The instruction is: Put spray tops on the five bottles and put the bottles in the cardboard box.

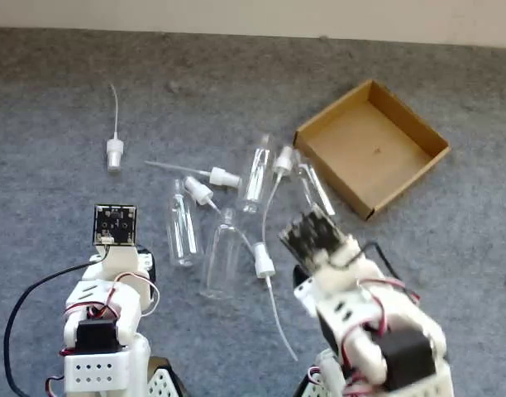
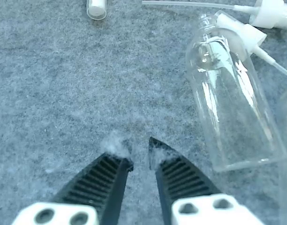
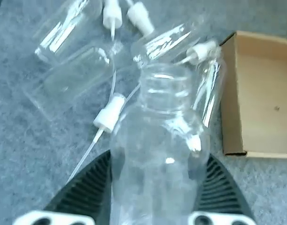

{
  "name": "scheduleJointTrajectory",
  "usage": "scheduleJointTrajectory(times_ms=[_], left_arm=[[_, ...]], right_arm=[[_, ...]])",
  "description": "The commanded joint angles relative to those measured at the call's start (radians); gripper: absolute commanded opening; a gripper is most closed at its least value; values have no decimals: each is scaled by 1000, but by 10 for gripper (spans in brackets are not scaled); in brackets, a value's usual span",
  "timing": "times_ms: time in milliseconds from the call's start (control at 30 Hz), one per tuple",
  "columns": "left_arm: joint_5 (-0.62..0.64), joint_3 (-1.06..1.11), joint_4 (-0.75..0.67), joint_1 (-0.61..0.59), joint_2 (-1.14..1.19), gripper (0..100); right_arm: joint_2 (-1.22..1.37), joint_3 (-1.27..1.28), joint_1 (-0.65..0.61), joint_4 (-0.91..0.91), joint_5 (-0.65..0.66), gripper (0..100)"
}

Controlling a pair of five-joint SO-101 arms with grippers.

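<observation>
Pinching a bottle [image 3: 157, 117], right end effector [image 3: 158, 160] near box [image 1: 333, 107] corner; left end effector [image 2: 140, 151] closed over carpet [image 2: 64, 93]

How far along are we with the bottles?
Nothing finished: the box is empty. In hand: the right claw grips one uncapped bottle. Left: the other bottles lie on the table, tops loose beside them; all five need capping and boxing.

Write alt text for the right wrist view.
The right claw grips a clear, capless bottle by its body. Beyond it, on grey carpet, lie more clear bottles, loose white spray tops and a cardboard box.
</observation>
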Motion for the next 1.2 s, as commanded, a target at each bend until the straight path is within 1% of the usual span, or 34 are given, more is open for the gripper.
scheduleJointTrajectory(times_ms=[0, 67, 133, 200, 267, 300, 367, 467, 567, 733, 900, 1167], left_arm=[[-144, 22, 9, -15, -4, 11], [-166, 22, 12, -15, -1, 11], [-169, 22, 44, -15, -5, 11], [-170, 22, 60, -15, -5, 11], [-186, 22, 60, -15, -5, 11], [-215, 22, 61, -15, -5, 11], [-265, 19, 66, -15, -5, 11], [-269, 16, 66, -13, -5, 11], [-272, -4, 66, -13, -4, 11], [-279, -108, 97, -8, 2, 12], [-382, -248, 187, -10, 4, 58], [-442, -371, 192, -8, 18, 63]], right_arm=[[-216, 104, 13, -88, -9, 128], [-305, 166, 15, -125, -11, 128], [-354, 219, 15, -156, -11, 128], [-344, 257, 33, -185, -11, 128], [-325, 286, 79, -262, -15, 128], [-314, 305, 105, -309, -44, 128], [-305, 364, 156, -395, -158, 128], [-305, 426, 182, -486, -318, 128], [-311, 461, 182, -542, -381, 128], [-338, 530, 186, -619, -428, 128], [-351, 618, 186, -676, -439, 128], [-351, 668, 188, -704, -439, 128]])
